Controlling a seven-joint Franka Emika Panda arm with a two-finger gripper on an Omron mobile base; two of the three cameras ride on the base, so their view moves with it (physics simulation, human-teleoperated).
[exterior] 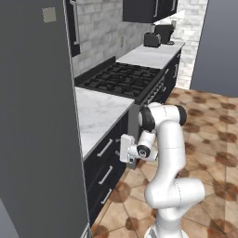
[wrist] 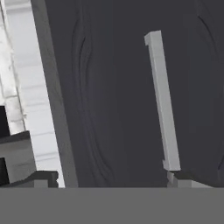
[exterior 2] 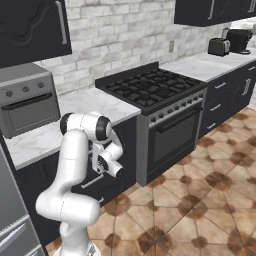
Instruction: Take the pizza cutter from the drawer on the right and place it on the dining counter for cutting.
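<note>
the fingers (wrist: 109,179) stand spread wide, grasping nothing, just short of the shut black drawer (wrist: 118,96), one tip at the end of its silver bar handle (wrist: 162,100). above the drawer lies the marble desk (exterior: 100,114); beyond it the black stove (exterior: 123,80).

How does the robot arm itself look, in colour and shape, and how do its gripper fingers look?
The arm is made of smooth, rounded, glossy white segments with dark bands at the joints. Its hand is a flat white block. No cables are visible. The gripper has two small dark grey finger tips with squared, blocky ends.
</note>
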